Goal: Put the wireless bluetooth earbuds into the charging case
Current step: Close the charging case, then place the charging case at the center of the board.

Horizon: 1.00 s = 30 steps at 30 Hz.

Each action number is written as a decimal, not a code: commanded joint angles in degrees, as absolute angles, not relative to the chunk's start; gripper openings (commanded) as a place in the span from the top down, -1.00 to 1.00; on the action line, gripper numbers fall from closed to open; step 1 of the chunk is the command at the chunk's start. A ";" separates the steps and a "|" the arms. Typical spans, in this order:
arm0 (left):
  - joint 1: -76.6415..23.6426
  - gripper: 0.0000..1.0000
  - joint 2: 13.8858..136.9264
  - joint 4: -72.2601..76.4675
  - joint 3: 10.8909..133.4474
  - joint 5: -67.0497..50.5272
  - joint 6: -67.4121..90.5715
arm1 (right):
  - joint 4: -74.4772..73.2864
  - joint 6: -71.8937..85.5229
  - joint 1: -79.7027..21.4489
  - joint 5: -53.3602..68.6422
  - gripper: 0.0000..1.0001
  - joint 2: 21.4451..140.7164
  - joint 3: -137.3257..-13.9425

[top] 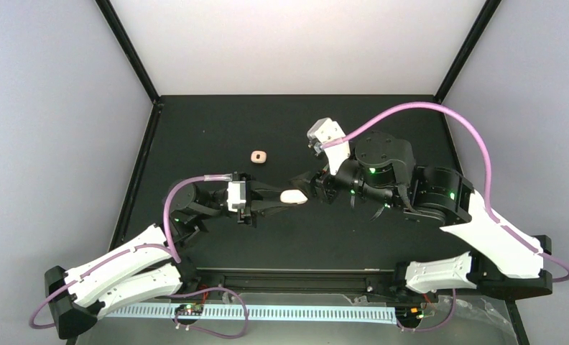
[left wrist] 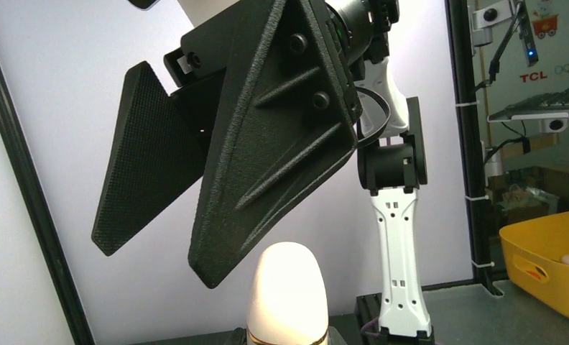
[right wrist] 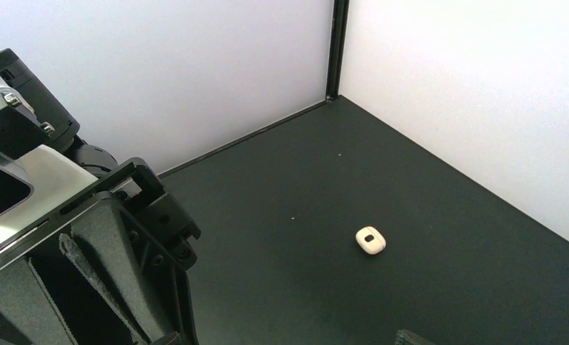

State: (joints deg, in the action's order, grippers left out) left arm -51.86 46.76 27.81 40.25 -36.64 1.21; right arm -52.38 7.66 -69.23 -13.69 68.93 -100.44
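My left gripper [top: 284, 198] is shut on a rounded cream charging case [top: 294, 195] and holds it above the middle of the black table. In the left wrist view the case [left wrist: 287, 291] stands upright with a thin gold seam near its base. My right gripper [top: 305, 185] is open, and its black fingers [left wrist: 267, 151] hang just beyond and above the case without touching it. A second cream case [top: 258, 156] with a dark spot on top lies on the table further back left; it also shows in the right wrist view [right wrist: 371, 241]. No earbuds are in view.
The black table [top: 353, 237] is walled by white panels at the back and sides. The right arm's body [top: 382, 169] sits right of centre. A yellow bin [left wrist: 547, 266] stands beyond the table's right side.
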 commanded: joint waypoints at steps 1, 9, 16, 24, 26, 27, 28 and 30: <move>-52.21 0.97 46.72 28.42 41.84 -35.66 0.52 | -52.04 7.68 -68.99 -14.94 -0.53 66.98 -99.38; -52.13 0.97 48.10 26.73 41.27 -27.99 4.62 | -45.31 8.97 -68.97 -26.12 -0.53 61.53 -93.39; -49.04 0.97 63.79 11.43 47.29 -17.03 18.15 | -39.71 10.64 -68.99 -38.83 -0.53 53.92 -82.20; -44.26 0.97 88.27 -4.05 62.84 -20.77 29.53 | -41.81 16.22 -68.95 -38.11 -0.53 49.56 -73.73; -43.28 0.97 92.22 -3.73 64.77 -20.91 31.65 | -42.45 18.17 -68.99 -36.97 -0.53 48.60 -71.88; -42.80 0.97 93.94 -3.66 65.80 -20.86 32.20 | -42.73 19.04 -68.99 -36.29 -0.53 48.14 -71.03; -42.31 0.97 96.65 -3.98 67.12 -20.77 32.56 | -42.90 19.81 -68.92 -35.68 -0.54 47.70 -70.15; -40.97 0.97 101.30 -5.28 70.42 -21.04 33.35 | -43.19 21.24 -68.99 -34.83 -0.53 46.83 -68.68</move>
